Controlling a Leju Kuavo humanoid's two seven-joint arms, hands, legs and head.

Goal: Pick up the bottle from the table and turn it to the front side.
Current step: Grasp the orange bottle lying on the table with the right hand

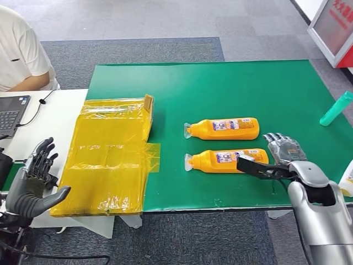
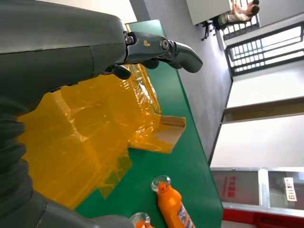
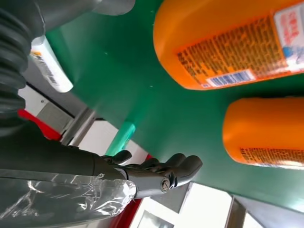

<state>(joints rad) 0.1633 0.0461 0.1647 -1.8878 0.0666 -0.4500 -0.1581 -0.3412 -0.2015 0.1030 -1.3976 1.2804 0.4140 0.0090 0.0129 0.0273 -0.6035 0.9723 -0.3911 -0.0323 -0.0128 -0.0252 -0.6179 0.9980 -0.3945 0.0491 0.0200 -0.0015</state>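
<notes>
Your right robot hand (image 1: 283, 148) was open, holding nothing beside the near bottle (image 1: 226, 160), so you could've easily knocked it rolling into the far bottle (image 1: 224, 128).

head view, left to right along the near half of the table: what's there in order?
Left hand → yellow plastic-wrapped package → nearer orange bottle → right hand. The far orange bottle overlaps the nearer one sideways, so I leave it out; the teal bottle lies farther back at the right edge.
</notes>
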